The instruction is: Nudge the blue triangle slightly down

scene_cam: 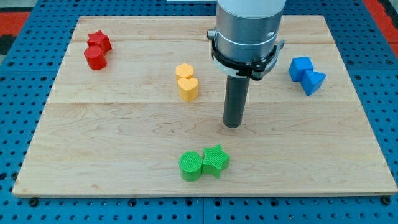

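Note:
The blue triangle (313, 81) lies at the view's right, touching a blue cube (300, 67) on its upper left. My tip (232, 125) rests on the wooden board near the middle, well to the left of and below the blue triangle, apart from every block.
A yellow hexagon block (184, 70) and a yellow heart (188, 88) sit left of the rod. A green cylinder (191, 165) and a green star (216, 160) lie at the bottom centre. A red star (99, 42) and a red cylinder (95, 57) sit at the upper left. The board edge (205, 195) runs along the bottom.

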Tool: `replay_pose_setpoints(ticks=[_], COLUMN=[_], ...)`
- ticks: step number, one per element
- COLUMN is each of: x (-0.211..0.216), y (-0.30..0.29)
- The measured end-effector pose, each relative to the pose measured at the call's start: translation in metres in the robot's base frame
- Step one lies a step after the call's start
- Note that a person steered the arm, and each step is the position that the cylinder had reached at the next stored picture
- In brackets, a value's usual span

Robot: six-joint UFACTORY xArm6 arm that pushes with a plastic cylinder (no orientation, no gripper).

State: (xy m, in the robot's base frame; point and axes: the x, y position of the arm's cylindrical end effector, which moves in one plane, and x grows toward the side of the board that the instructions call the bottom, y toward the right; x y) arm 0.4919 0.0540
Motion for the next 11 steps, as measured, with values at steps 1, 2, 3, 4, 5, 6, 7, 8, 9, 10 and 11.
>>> replay_pose_setpoints(ticks=[1, 2, 3, 4, 5, 6, 7, 8, 9, 10, 11], x=[0.0, -0.0027, -0.0027, -0.0017, -0.0009, -0.0005, -0.0005, -0.0013, -0.0013, -0.0013, -0.0022], y=[0.0, 0.0017, 0.0017, 0.0055, 0.0055, 0.0055, 0.0052, 0.0017, 0.0017, 0.0016, -0.0026])
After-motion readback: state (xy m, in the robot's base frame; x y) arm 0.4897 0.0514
